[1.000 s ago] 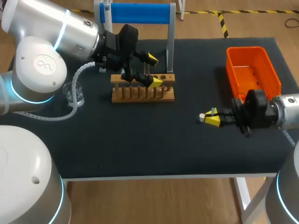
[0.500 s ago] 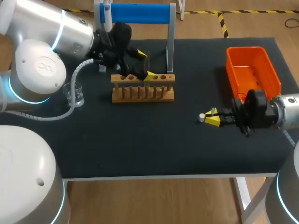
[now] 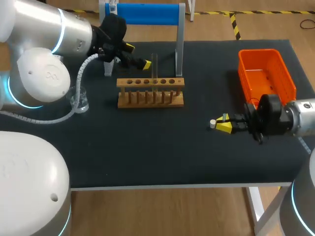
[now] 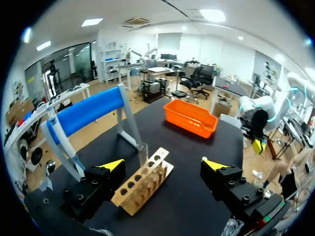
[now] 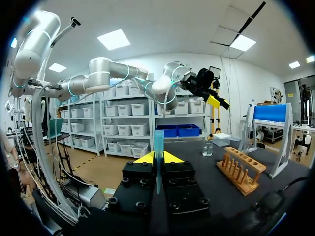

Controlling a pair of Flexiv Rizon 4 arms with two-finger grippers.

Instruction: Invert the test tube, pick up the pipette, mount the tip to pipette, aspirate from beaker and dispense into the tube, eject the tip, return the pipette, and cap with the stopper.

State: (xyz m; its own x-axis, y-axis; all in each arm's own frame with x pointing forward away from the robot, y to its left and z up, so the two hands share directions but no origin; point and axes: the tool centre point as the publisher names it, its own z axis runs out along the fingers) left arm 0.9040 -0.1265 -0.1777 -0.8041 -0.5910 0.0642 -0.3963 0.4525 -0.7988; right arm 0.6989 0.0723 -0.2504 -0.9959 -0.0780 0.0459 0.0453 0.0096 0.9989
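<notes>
Standing upright in one of the middle holes of a wooden rack point(image 3: 150, 93), toward the far edge of the dark surface point(image 3: 147, 152), is the glass test tube point(image 3: 154, 69). A blue-barred stand point(image 3: 142, 14) rises along the far edge just behind the rack, with one grey post close to the rack's right end. A small clear beaker point(image 3: 78, 98) sits near the left edge, and an orange bin point(image 3: 266, 73) fills the far right corner.

The left arm point(image 3: 54, 39) hangs over the far left of the surface. Its jaws are spread wide with nothing in them, yellow fingertips point(image 3: 146, 64) above and behind the rack's left half. In the left wrist view the test tube point(image 4: 142, 153) and rack point(image 4: 142, 183) lie ahead of the jaws, nearer one fingertip point(image 4: 113, 164) than the other and touching neither.

The right arm point(image 3: 295, 118) comes in low at the right edge, well apart from the rack. Its jaws are closed from both sides on a slim piece point(image 5: 158, 147), blue-green in the wrist view and white at its end point(image 3: 212, 124) from above. What the piece is cannot be told.
</notes>
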